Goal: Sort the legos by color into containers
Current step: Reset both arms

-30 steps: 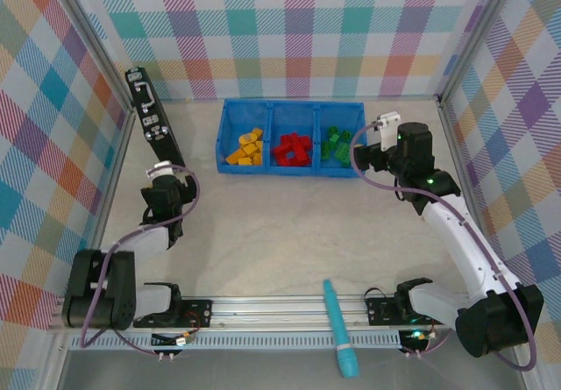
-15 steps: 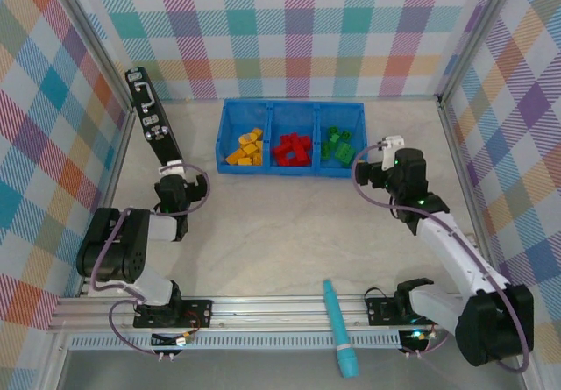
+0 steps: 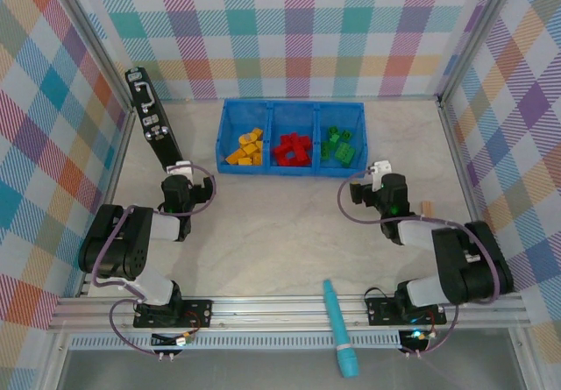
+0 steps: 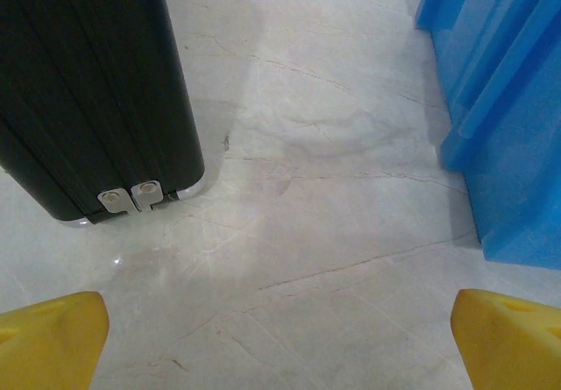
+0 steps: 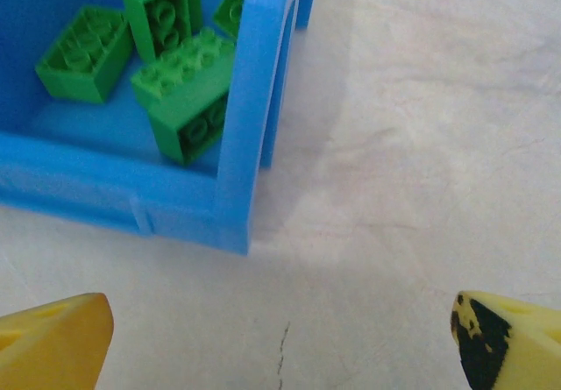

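The containers are three compartments of one long blue tray (image 3: 267,168) at the back centre. Orange-yellow legos (image 3: 245,150) lie in the left one, red legos (image 3: 292,151) in the middle one and green legos (image 3: 337,147) in the right one. In the right wrist view the green legos (image 5: 175,74) lie inside the tray's corner (image 5: 254,118). My right gripper (image 5: 280,342) stands open over bare table just in front of that corner (image 3: 371,180). My left gripper (image 4: 280,346) is open and empty, low over the table (image 3: 180,173), left of the tray (image 4: 513,118).
A black rectangular device (image 3: 151,120) leans along the left wall, its end (image 4: 96,101) close ahead of my left gripper. A teal pen-like tool (image 3: 339,327) lies across the front rail. Plaid walls close in three sides.
My right gripper has drawn back from the tray's right end and come down towards the table as its arm folded. The left arm has folded back too, its gripper shifting slightly right.
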Controlling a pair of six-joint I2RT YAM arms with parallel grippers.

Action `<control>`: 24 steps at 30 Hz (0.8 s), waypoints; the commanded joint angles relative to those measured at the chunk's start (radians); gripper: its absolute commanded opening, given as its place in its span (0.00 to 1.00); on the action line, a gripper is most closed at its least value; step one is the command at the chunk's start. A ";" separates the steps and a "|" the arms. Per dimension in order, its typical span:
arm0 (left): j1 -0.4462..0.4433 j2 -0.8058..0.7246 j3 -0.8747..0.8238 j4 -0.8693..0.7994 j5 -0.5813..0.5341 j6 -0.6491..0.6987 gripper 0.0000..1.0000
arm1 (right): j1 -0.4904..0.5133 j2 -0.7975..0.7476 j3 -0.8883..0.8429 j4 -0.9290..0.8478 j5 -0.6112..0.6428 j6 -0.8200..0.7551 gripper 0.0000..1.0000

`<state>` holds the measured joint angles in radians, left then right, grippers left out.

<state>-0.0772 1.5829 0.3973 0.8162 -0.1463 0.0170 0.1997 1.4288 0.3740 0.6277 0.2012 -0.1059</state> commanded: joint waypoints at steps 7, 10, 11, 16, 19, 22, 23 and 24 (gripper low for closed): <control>-0.001 -0.003 0.017 0.040 0.012 0.011 1.00 | -0.167 0.089 0.027 0.205 -0.228 0.078 0.99; -0.001 -0.003 0.017 0.040 0.011 0.011 1.00 | -0.178 0.103 0.031 0.205 -0.229 0.093 0.99; -0.001 -0.003 0.017 0.040 0.012 0.011 1.00 | -0.178 0.113 0.033 0.220 -0.230 0.097 0.99; -0.001 -0.003 0.017 0.038 0.012 0.011 1.00 | -0.200 0.107 0.042 0.193 -0.259 0.107 0.99; -0.001 -0.003 0.017 0.038 0.013 0.011 1.00 | -0.198 0.105 0.040 0.192 -0.255 0.107 0.99; -0.001 -0.001 0.018 0.038 0.013 0.011 1.00 | -0.197 0.107 0.043 0.189 -0.256 0.107 0.99; -0.002 -0.002 0.018 0.038 0.012 0.011 1.00 | -0.198 0.106 0.043 0.187 -0.256 0.107 0.99; -0.001 -0.001 0.018 0.038 0.012 0.011 1.00 | -0.198 0.107 0.043 0.188 -0.256 0.107 0.99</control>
<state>-0.0772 1.5829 0.3973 0.8162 -0.1463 0.0170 0.0093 1.5349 0.4004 0.7845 -0.0319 -0.0135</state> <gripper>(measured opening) 0.999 0.987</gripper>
